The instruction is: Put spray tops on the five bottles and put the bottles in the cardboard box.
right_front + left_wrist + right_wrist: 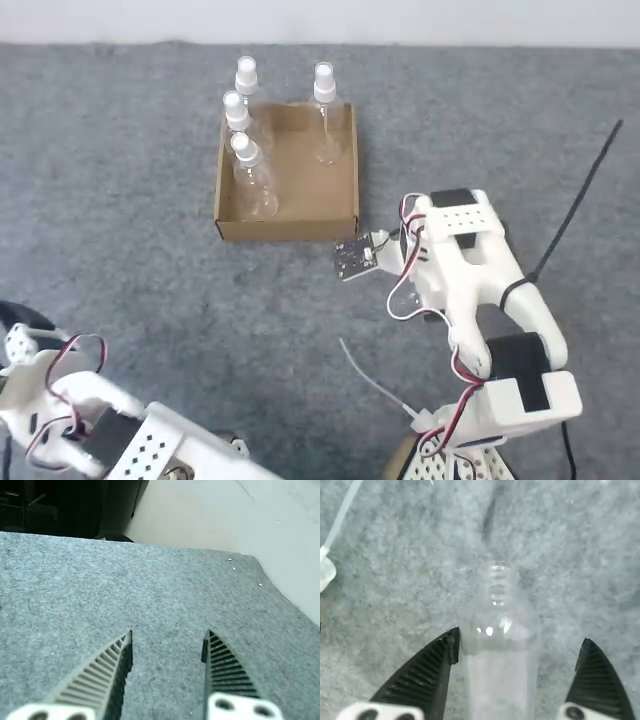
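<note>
A clear bottle with a bare threaded neck lies on the grey carpet between the fingers of my right gripper, which is open around it. One finger is close against the bottle's side and the other stands apart. A loose spray top with its thin tube lies on the carpet beside this arm. The cardboard box holds several upright clear bottles with white spray tops, such as one at its far right. My left gripper is open over bare carpet.
The left arm sits at the near left corner of the carpet. A small circuit board on the right arm hangs close to the box's near right corner. The carpet ends at a pale floor beyond it.
</note>
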Robot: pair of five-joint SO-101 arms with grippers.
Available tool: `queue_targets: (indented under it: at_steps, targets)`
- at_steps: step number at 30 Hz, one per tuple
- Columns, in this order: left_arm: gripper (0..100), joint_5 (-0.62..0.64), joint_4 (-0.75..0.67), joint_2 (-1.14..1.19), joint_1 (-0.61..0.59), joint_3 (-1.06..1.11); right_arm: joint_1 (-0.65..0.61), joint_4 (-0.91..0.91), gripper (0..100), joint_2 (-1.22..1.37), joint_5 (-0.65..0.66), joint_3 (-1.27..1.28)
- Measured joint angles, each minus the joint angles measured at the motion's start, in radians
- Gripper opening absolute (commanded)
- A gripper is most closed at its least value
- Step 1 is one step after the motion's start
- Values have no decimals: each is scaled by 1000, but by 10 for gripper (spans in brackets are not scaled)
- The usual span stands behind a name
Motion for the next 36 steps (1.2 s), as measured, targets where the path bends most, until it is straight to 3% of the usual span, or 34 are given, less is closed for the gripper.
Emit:
queue_targets:
  at_steps: [7, 14, 20, 26, 36]
  targets:
    - [210, 0, 0, 0, 0, 0, -2, -78, 308, 0, -6, 46]
    - [210, 0, 0, 0, 0, 0, -9, -84, 39, 0, -55, 46]
    - [210, 0, 0, 0, 0, 0, -12, -84, 65, 0, -137, 44]
    - [210, 0, 0, 0, 0, 0, -18, -81, 65, 0, -318, -14]
    - [210, 2, 23, 0, 8, 0, -143, -81, 65, 0, -709, -170]
